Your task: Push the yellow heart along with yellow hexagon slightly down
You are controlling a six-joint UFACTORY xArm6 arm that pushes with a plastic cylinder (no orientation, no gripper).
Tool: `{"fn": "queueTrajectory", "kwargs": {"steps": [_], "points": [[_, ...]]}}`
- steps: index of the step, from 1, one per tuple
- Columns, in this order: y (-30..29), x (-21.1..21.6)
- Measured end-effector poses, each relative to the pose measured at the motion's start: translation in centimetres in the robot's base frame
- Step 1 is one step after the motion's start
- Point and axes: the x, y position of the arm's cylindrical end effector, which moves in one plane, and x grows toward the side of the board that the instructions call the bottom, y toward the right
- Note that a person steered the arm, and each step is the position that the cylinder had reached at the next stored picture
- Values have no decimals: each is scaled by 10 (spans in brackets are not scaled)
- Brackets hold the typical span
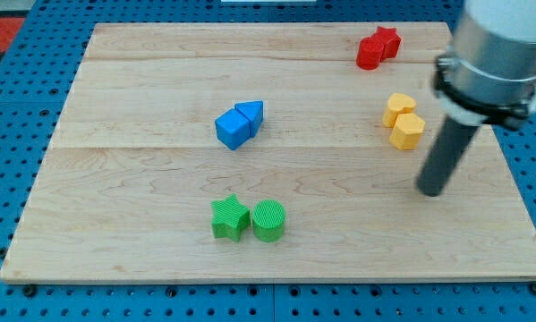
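Observation:
The yellow heart (398, 107) and the yellow hexagon (407, 131) sit touching each other at the view's right, the heart just above the hexagon. My tip (430, 190) rests on the wooden board (142, 224), below and a little to the right of the hexagon, apart from both yellow blocks. The dark rod rises from the tip up to the arm's grey body at the view's top right.
A red star (387, 39) and a red cylinder (370, 54) touch at the top right. A blue cube (233, 130) and a blue triangle (250, 114) touch near the middle. A green star (230, 218) and a green cylinder (269, 221) sit at the bottom centre.

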Motion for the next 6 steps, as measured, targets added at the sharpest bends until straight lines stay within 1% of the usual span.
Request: {"fn": "queueTrajectory", "kwargs": {"steps": [1,2,3,4,5,6], "points": [[62,-40],[59,-132],[-36,-171],[-65,-156],[-50,-110],[-35,-144]]}}
